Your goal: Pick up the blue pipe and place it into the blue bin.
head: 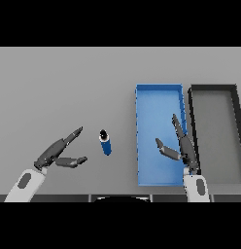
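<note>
A short blue pipe (106,143) with a dark open end stands upright on the grey table, left of the blue bin (159,91). My left hand (58,151) is open to the left of the pipe, its fingertips a short gap away and not touching it. My right hand (183,146) hovers open over the bin's right side, fingers pointing away from me and thumb spread to the left. Nothing is in either hand. The bin looks to hold nothing.
A black bin (213,88) stands directly right of the blue bin, their long sides nearly touching. Bare grey table stretches behind the pipe and across the whole far side.
</note>
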Robot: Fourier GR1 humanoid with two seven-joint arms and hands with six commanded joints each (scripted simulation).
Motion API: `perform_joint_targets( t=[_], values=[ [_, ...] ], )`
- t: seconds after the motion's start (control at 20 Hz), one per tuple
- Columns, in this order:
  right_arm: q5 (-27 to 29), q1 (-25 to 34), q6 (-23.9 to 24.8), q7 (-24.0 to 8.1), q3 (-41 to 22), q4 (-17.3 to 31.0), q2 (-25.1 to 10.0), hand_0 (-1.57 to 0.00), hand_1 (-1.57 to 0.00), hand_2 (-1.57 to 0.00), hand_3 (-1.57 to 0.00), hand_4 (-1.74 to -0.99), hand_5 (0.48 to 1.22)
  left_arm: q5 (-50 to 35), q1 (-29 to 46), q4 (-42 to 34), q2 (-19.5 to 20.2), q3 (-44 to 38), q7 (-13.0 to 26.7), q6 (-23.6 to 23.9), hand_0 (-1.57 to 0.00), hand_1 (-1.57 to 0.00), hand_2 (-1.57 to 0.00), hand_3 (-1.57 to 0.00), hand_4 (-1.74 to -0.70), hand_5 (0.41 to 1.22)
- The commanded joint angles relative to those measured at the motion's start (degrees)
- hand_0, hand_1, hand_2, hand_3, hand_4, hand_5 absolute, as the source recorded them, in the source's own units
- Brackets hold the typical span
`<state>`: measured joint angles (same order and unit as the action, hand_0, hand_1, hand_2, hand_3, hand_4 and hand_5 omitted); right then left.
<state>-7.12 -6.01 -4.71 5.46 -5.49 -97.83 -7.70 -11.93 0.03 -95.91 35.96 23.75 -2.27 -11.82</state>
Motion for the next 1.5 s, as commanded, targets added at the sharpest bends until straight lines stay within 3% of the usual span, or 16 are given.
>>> perform_joint_targets(
  t=[0.0,0.25,0.4,0.6,0.85,1.0,1.1,1.15,1.25,1.35,1.45],
  values=[
    [-0.4,0.6,0.3,-0.5,0.0,0.5,0.1,0.0,0.0,0.0,0.0,-1.248,0.612,0.5,-0.6,0.3,-0.5,0.7,0.1,-0.5,0.0,0.0,0.0,0.0,-1.09,0.472],
    [0.2,-0.6,0.0,0.8,0.0,-0.1,0.4,0.0,0.0,0.0,0.0,-1.265,0.616,3.3,-1.8,0.9,-4.8,4.9,0.0,-1.0,0.0,0.0,0.0,0.0,-1.11,0.447],
    [0.2,-1.2,0.2,-0.7,-0.3,-1.7,0.5,0.0,0.0,0.0,0.0,-1.271,0.616,4.6,-4.4,4.3,-8.0,6.3,0.7,-1.1,0.0,0.0,0.0,0.0,-1.12,0.446],
    [0.5,-1.1,0.1,-0.4,0.3,-0.7,0.5,0.0,0.0,0.0,0.0,-1.273,0.607,4.7,-7.4,8.8,-12.9,7.4,1.9,-1.4,0.0,0.0,0.0,0.0,-1.12,0.45],
    [0.5,-1.7,0.3,0.3,0.4,-1.0,0.6,0.0,0.0,0.0,0.0,-1.267,0.598,8.4,-11.2,14.3,-17.6,8.6,-0.7,0.4,0.0,0.0,0.0,0.0,-1.07,0.445],
    [0.6,-2.1,0.1,-0.4,0.2,-1.7,0.6,0.0,0.0,0.0,0.0,-1.267,0.6,6.5,-12.2,16.8,-20.5,8.2,-3.0,-0.7,0.0,0.0,-0.02,-0.02,-1.11,0.507],
    [0.7,-2.3,0.0,0.3,0.8,-1.1,0.0,0.0,0.0,0.0,0.0,-1.261,0.6,4.7,-12.8,18.4,-22.5,7.1,-3.3,-0.5,-0.02,-0.16,-0.29,-0.26,-1.21,0.607],
    [0.8,-2.2,-0.1,0.4,0.7,-1.2,0.0,0.0,0.0,0.0,0.0,-1.26,0.6,3.8,-12.3,19.3,-23.6,6.8,-3.6,-0.5,-0.19,-0.35,-0.48,-0.52,-1.25,0.73],
    [0.5,-2.0,0.2,0.5,0.6,-1.1,0.3,0.0,0.0,0.0,0.0,-1.259,0.605,3.3,-12.1,19.6,-25.1,6.5,-3.4,0.7,-0.67,-0.79,-0.87,-0.88,-1.42,0.906],
    [0.5,-1.5,0.2,0.0,0.6,-0.7,0.5,0.0,0.0,0.0,0.0,-1.262,0.611,4.0,-11.5,19.9,-26.5,6.7,-5.8,1.5,-0.99,-1.07,-1.12,-1.1,-1.53,1.02],
    [0.1,-1.7,0.3,0.3,0.2,-0.7,0.6,0.0,0.0,0.0,0.0,-1.26,0.614,4.6,-11.1,19.1,-25.7,7.2,-6.6,2.3,-1.2,-1.25,-1.29,-1.21,-1.6,1.092]
  ],
)
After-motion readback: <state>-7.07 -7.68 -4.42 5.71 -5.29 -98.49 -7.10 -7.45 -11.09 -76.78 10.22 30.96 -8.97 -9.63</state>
